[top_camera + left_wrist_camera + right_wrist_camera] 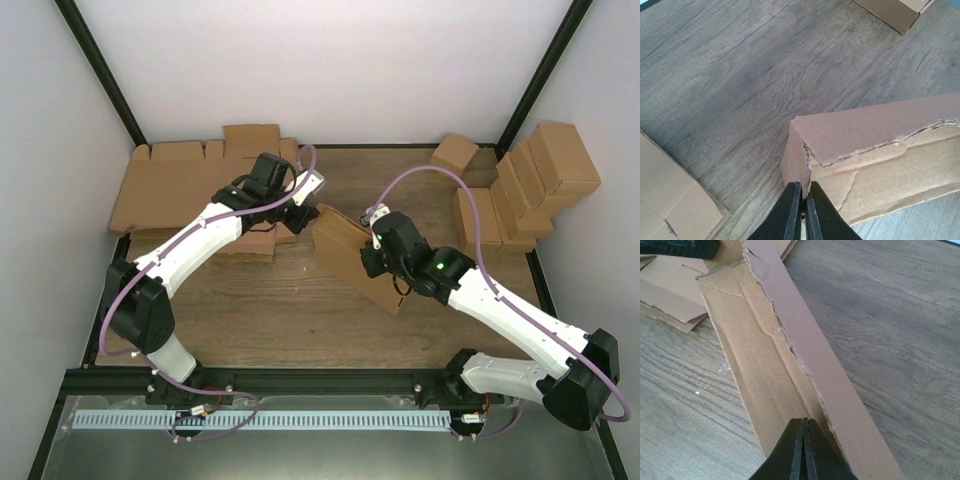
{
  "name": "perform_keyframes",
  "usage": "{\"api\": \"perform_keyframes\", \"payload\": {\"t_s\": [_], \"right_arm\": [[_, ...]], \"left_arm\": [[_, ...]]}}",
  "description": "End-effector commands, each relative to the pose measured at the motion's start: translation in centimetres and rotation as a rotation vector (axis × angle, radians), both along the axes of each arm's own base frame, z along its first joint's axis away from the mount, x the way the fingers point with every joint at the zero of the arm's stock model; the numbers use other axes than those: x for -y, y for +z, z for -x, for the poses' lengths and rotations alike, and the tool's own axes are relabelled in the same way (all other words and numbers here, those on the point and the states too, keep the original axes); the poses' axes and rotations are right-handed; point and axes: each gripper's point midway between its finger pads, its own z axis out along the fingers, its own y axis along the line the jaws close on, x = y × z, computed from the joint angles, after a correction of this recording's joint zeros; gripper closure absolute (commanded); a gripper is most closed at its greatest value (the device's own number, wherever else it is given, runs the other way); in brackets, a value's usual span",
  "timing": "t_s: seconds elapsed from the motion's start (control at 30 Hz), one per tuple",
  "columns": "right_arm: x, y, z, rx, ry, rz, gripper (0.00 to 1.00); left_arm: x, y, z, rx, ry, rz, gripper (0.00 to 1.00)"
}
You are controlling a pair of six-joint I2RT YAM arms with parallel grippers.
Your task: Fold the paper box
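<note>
The paper box (345,255) is a long, shallow brown cardboard shape held up at an angle above the middle of the wooden table. My left gripper (303,213) is at its far end. In the left wrist view this gripper (803,192) is shut on the thin end wall at the corner of the paper box (880,150). My right gripper (372,258) reaches over the box from the right. In the right wrist view its jaws (803,422) are shut tip to tip, resting on the inner panel of the paper box (765,355) beside the raised side wall, with nothing seen between them.
A pile of flat cardboard blanks (170,185) lies at the back left, reaching under the left arm. Several ready-made brown boxes (530,190) are clustered at the back right. Black frame posts and white walls bound the table.
</note>
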Motion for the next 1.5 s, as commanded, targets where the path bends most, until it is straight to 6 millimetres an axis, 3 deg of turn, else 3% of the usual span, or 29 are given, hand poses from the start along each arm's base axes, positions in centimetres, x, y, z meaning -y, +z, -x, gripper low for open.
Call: {"api": "perform_keyframes", "payload": {"t_s": [0.0,0.47,1.47], "right_arm": [[0.3,-0.5,-0.5,0.016,-0.046,0.01,0.99],[0.1,-3.4,0.2,-0.031,-0.045,0.073,0.99],[-0.2,-5.0,0.5,-0.045,-0.036,0.117,0.99]], "left_arm": [[-0.1,0.7,0.7,-0.003,-0.003,0.004,0.95],[-0.6,0.8,1.1,-0.119,0.057,-0.028,0.95],[0.2,4.0,0.4,-0.226,0.099,-0.032,0.96]]}}
